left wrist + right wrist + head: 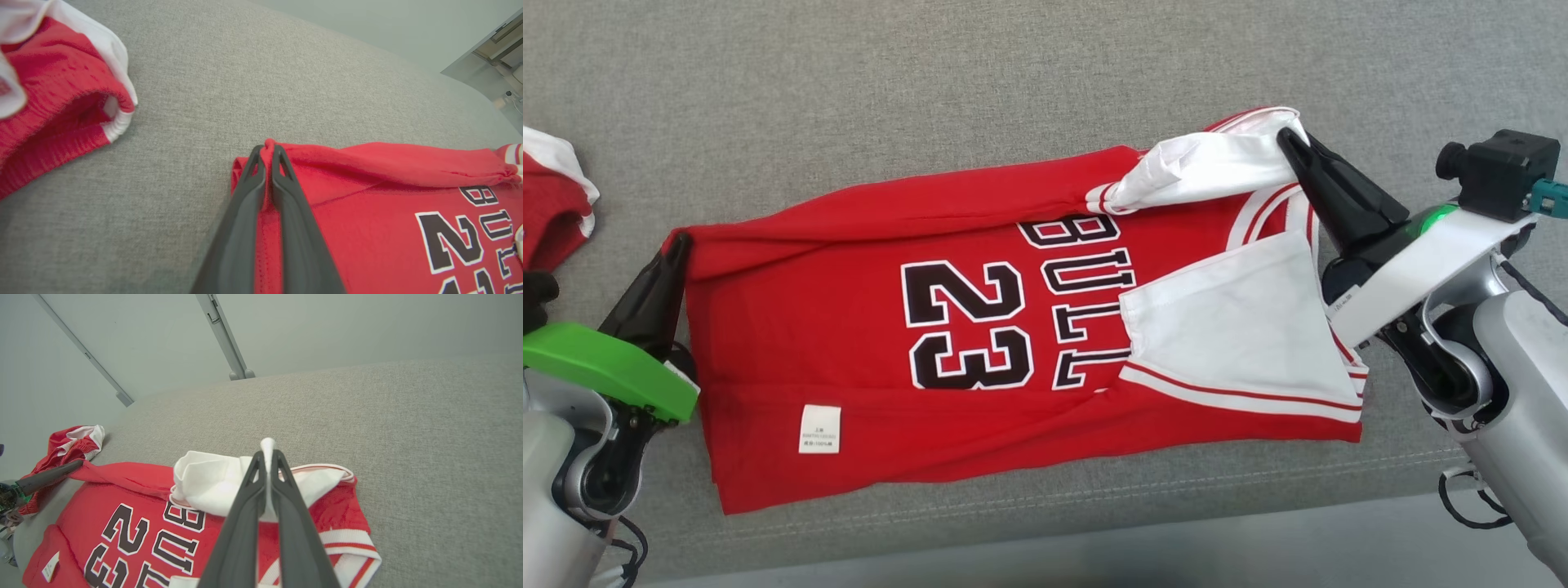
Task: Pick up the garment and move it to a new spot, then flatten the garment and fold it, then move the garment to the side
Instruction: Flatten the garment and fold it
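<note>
This is looking like a bare test room or lab rather than a home. A grey woven upholstered surface is stretching out as the work area, a stitched seam running along its near edge and a red jersey lying spread on it. Beyond the surface's far edge, plain pale walls are rising, and slanted metal frame struts are standing against them.

A second red-and-white garment runs off the head view's left edge, so its kind cannot be told. The white label on the red jersey carries print too small to read. A folded white panel covers the end of the chest lettering; the numerals run off the left wrist view's bottom edge
</note>
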### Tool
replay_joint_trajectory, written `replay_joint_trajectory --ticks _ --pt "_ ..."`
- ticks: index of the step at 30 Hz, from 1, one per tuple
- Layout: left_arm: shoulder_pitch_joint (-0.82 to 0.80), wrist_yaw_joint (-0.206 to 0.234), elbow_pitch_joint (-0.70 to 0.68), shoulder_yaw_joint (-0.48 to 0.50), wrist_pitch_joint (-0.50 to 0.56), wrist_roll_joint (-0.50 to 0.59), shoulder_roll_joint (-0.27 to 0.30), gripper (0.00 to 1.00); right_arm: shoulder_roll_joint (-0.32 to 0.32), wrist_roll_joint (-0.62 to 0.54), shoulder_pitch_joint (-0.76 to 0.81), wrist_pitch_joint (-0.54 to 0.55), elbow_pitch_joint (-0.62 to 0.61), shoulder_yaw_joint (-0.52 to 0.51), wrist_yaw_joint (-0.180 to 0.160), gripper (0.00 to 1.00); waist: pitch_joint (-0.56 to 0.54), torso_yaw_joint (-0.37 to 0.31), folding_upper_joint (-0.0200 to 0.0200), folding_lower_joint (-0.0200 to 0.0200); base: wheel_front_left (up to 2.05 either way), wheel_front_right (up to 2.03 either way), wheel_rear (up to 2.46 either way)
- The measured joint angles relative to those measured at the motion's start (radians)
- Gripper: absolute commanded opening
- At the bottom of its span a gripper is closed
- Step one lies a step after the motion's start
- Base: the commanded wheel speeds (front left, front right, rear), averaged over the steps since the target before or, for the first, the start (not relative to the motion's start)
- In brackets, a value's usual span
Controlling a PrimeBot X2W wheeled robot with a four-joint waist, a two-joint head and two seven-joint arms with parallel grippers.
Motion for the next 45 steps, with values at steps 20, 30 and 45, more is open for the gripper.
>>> replay_joint_trajectory --ticks 20,30,45 --pt "0.073 0.000 0.008 -0.038 -0.022 -0.002 0.004 0.00 0.001 0.009 0.130 -0.037 -0.012 0.011 -0.026 0.00 -0.046 -0.016 0.0000 0.0000 0.00 0.00 0.00" --pt "0.097 0.000 -0.001 -0.048 -0.023 -0.002 0.015 0.00 -0.008 0.022 0.168 -0.041 -0.020 0.013 -0.034 0.00 -0.067 -0.014 0.0000 0.0000 0.00 0.00 0.00" --pt "0.113 0.000 -0.006 -0.052 -0.032 -0.002 0.032 0.00 -0.017 0.022 0.195 -0.041 -0.032 0.021 -0.043 0.00 -0.071 -0.015 0.0000 0.0000 0.00 0.00 0.00"
